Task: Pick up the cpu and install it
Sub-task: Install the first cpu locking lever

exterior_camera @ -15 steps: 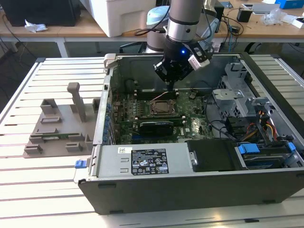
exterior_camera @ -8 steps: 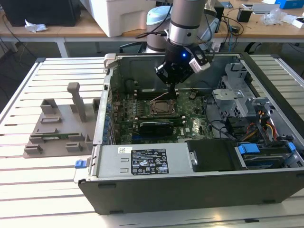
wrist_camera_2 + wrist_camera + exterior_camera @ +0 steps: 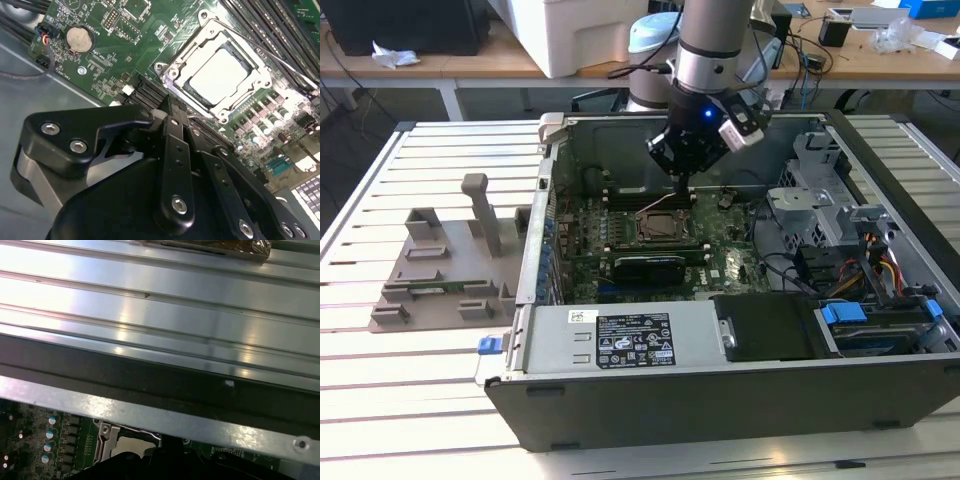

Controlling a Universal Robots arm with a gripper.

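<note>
While the arm is reaching down into the open computer case [image 3: 720,380], the end effector [image 3: 682,182] is hanging just above the green motherboard [image 3: 620,255], at the far edge of the socket area as seen in the exterior view. The cpu [image 3: 219,75] is sitting inside the metal socket frame [image 3: 172,75], its silvery top facing up and catching the light; in the second wrist view it is lying flat within the frame, clear of the end effector's black fingers [image 3: 176,150]. Those fingers are appearing drawn together on the end of one of the socket's thin load lever wires, so the end effector is looking clenched. In the first wrist view a corner of the same frame [image 3: 105,432] and a pale patch of the chip [image 3: 132,445] are showing below the case's metal wall [image 3: 160,415], with the ribbed surface [image 3: 150,315] stretching beyond it.

In the second wrist view a round coin battery [image 3: 79,39] is sitting on the board well apart from the socket, and a thin load lever wire [image 3: 270,55] is running diagonally beside the frame. In the exterior view the case is lying on its side on the slatted surface [image 3: 420,400], and grey plastic fixture blocks [image 3: 450,260] are standing on that surface toward the exterior view's left, well apart from the end effector. Drive bays with blue tabs [image 3: 845,312] are occupying the case toward the exterior view's right.
</note>
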